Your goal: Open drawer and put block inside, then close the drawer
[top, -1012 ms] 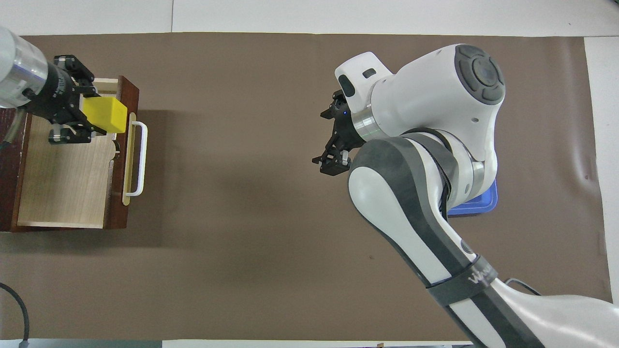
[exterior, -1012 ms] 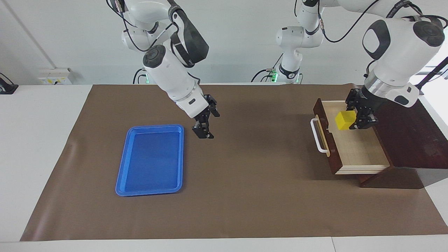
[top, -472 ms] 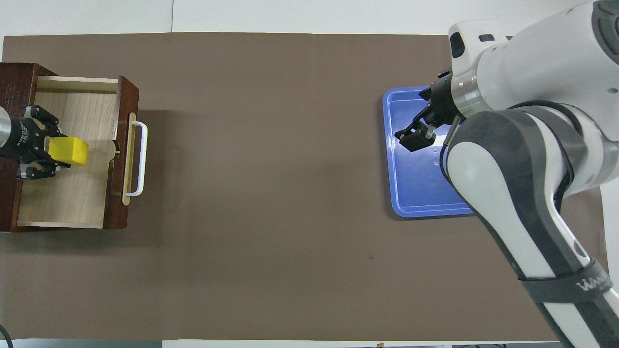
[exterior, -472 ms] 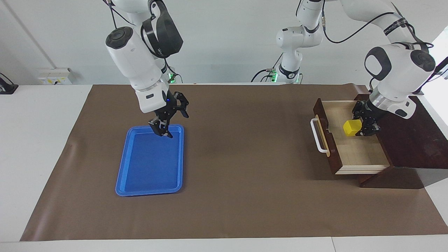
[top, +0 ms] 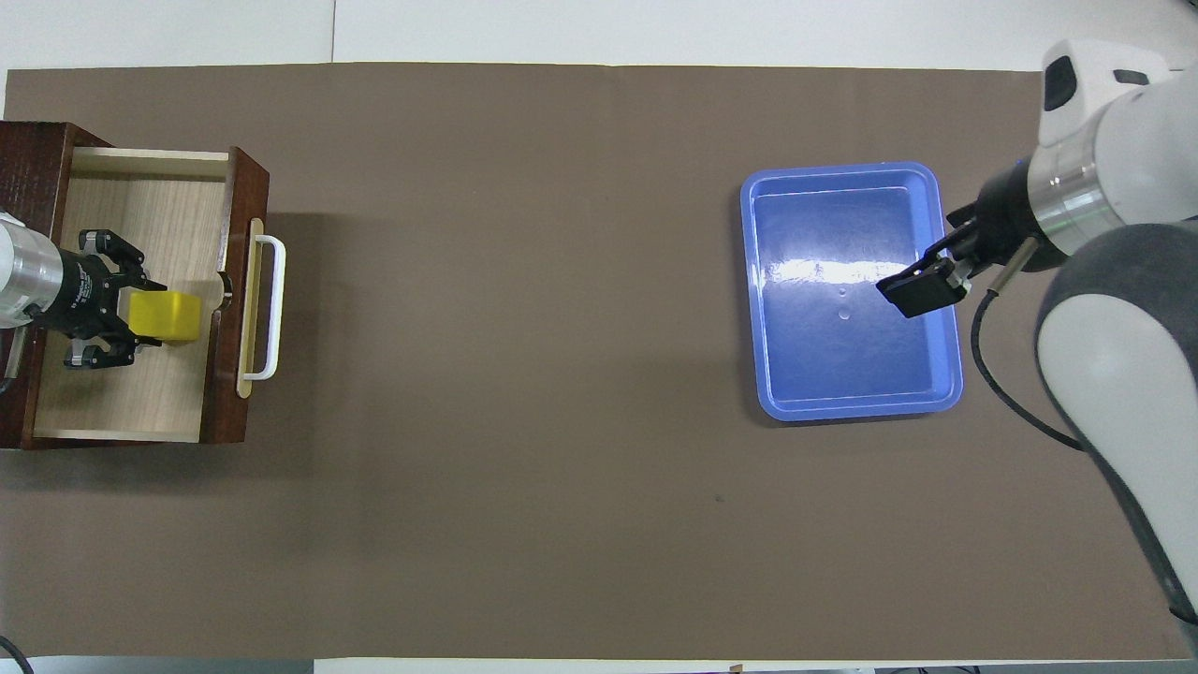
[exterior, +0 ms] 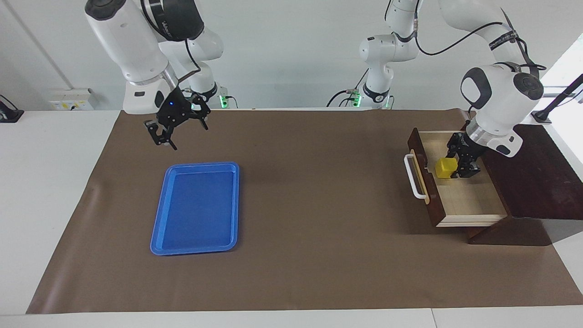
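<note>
Bright, even indoor light, both views sharp, no motion blur. Overhead view: white glare streak across the floor of the blue tray [top: 847, 370] (light comes from above). Soft diffuse shadows on the brown mat [exterior: 319, 255], darkest beside the drawer [exterior: 460, 202] front and under the wooden box [exterior: 530, 182]. Strong daylight blows out the facing view's upper corner at the left arm's end. Slight wide-angle bend at the desk [exterior: 45, 182] edges.

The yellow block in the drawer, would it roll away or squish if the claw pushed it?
Probably neither. The yellow block has flat faces and sharp corners, so it would likely slide on the drawer floor rather than roll. Its edges look straight beside the left claw, so it seems stiff. It is small, so it is probably light.
</note>
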Robot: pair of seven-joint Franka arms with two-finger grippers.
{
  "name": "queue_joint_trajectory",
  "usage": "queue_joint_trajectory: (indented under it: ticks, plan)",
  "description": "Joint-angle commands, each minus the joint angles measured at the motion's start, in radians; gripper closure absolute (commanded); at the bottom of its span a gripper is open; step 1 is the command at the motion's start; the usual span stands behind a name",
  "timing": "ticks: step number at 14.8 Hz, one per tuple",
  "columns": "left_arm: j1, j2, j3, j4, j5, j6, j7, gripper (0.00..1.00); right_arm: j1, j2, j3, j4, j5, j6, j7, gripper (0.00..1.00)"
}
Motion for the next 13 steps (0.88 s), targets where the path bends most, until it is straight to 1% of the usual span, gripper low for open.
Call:
queue_joint_trajectory:
  ticks: [1,2,3,4,6,9,10,13]
  plan:
    - [-0.072,0.031,0.005,0.138,-0.013,-0.113,-0.014,0.00,-0.045,-0.052,0.014,-0.012,-0.021,-0.100,0.191,0.00]
    - [-0.112,0.062,0.005,0.204,-0.013,-0.155,-0.078,0.00,-0.051,-0.061,0.012,-0.012,-0.021,-0.134,0.240,0.00]
    - [-0.157,0.074,0.005,0.234,-0.013,-0.160,-0.145,0.00,-0.062,-0.064,0.006,-0.012,-0.021,-0.154,0.286,0.00]
    - [-0.200,0.074,0.007,0.225,-0.011,-0.154,-0.176,0.00,-0.069,-0.064,0.005,-0.012,-0.027,-0.162,0.326,0.00]
    - [-0.240,0.065,0.008,0.170,-0.010,-0.131,-0.184,0.00,-0.069,-0.064,-0.003,-0.012,-0.110,-0.172,0.334,0.00]
    - [-0.242,0.038,0.010,0.047,0.003,-0.042,-0.175,0.00,-0.083,-0.066,-0.006,-0.012,-0.132,-0.195,0.343,0.00]
    - [-0.235,0.038,0.010,0.030,0.024,-0.019,-0.174,0.00,-0.083,-0.066,-0.006,-0.012,-0.133,-0.194,0.345,0.00]
    - [-0.187,0.045,0.013,0.039,0.061,-0.017,-0.111,0.00,-0.109,-0.066,-0.006,-0.012,-0.130,-0.220,0.376,0.00]
